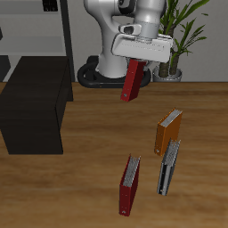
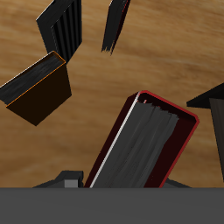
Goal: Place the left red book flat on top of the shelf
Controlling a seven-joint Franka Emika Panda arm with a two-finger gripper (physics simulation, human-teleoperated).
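Tool (image 1: 135,61) grips left red book (image 1: 132,82) by upper end, hanging tilted above desk (image 1: 89,169), carried for flat placement on shelf (image 1: 36,98).

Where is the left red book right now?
Exterior view: the left red book hangs tilted in the gripper, above the table, between the shelf and the orange book.
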